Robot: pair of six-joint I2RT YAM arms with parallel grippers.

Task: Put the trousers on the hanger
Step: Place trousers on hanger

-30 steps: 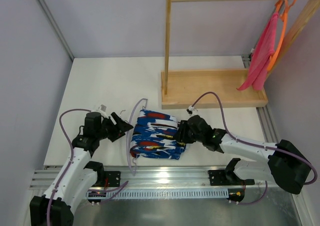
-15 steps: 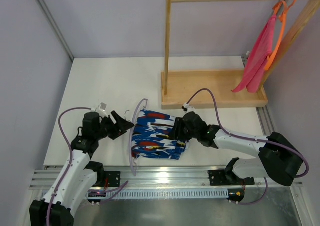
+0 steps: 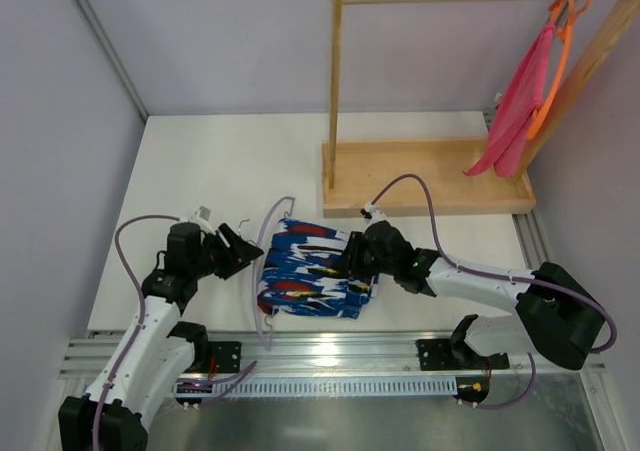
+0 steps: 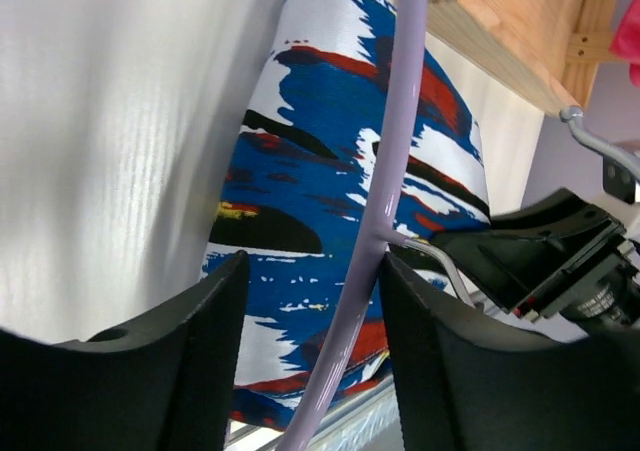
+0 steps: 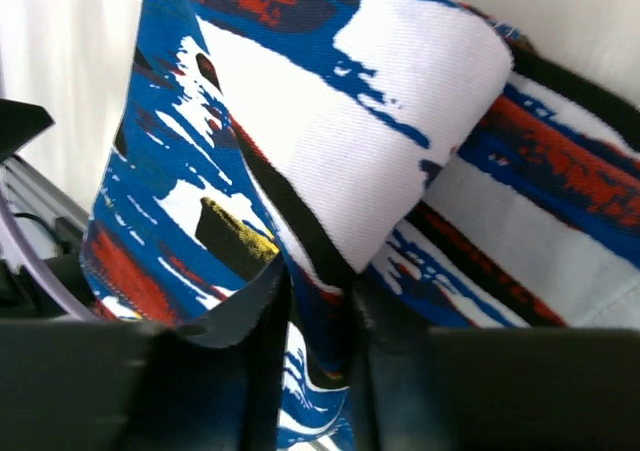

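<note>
The trousers [image 3: 310,269], royal blue with white, red, black and yellow patches, lie folded on the white table between my two arms. The lavender hanger [image 3: 262,271] lies along their left edge, partly over the cloth. In the left wrist view the hanger's bar [image 4: 385,181] runs between the fingers of my left gripper [image 4: 315,271], which stands open around it, nearer the right finger. My right gripper [image 5: 320,291] is shut on a raised fold of the trousers [image 5: 400,121] at their right edge. From above, the left gripper [image 3: 252,251] and right gripper [image 3: 352,263] flank the pile.
A wooden rack [image 3: 425,176] stands behind the trousers, its base close to my right arm. An orange hanger [image 3: 560,61] with a pink-red cloth [image 3: 520,111] hangs from its rail at the far right. A metal rail [image 3: 330,356] runs along the table's near edge.
My right gripper has moved left with the trousers' edge, bunching the pile. The left jaws have narrowed around the hanger bar. The pink-red cloth has swung slightly.
</note>
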